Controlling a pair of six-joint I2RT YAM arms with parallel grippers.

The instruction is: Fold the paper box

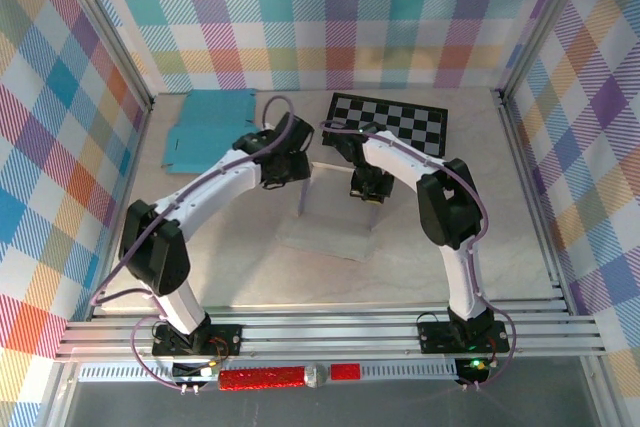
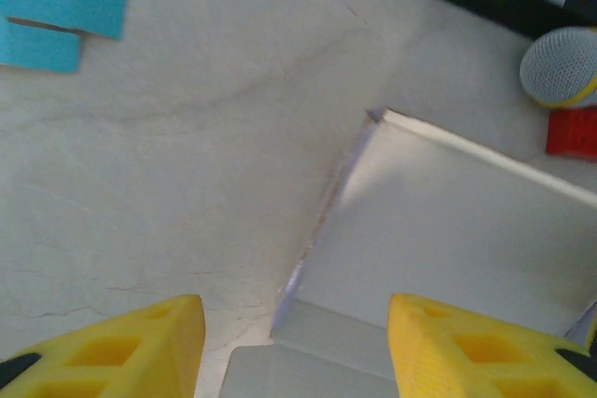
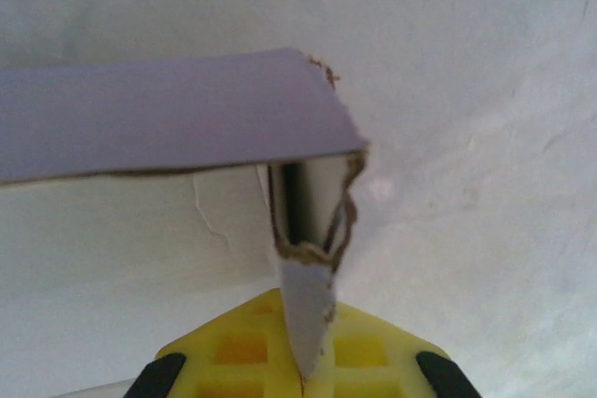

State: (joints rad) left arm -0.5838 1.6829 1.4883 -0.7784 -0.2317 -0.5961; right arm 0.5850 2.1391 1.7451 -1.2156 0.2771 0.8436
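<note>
Your left end effector (image 2: 294, 347) hangs partly open over the paper box (image 2: 438, 230), gripping nothing. Your right end effector (image 3: 303, 365) is pinched tight on a raised flap (image 3: 308, 300) of it. Box sits mid bench (image 1: 490, 247), nearer you than the teal sheet (image 1: 210, 127) and checkerboard (image 1: 392, 122) at the back

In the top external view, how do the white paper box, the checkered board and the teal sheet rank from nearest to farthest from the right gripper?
Measured from the right gripper:
1. White paper box, gripped by it, at the table's centre.
2. Checkered board, just behind it, at the back.
3. Teal sheet, far off, at the back left.
</note>
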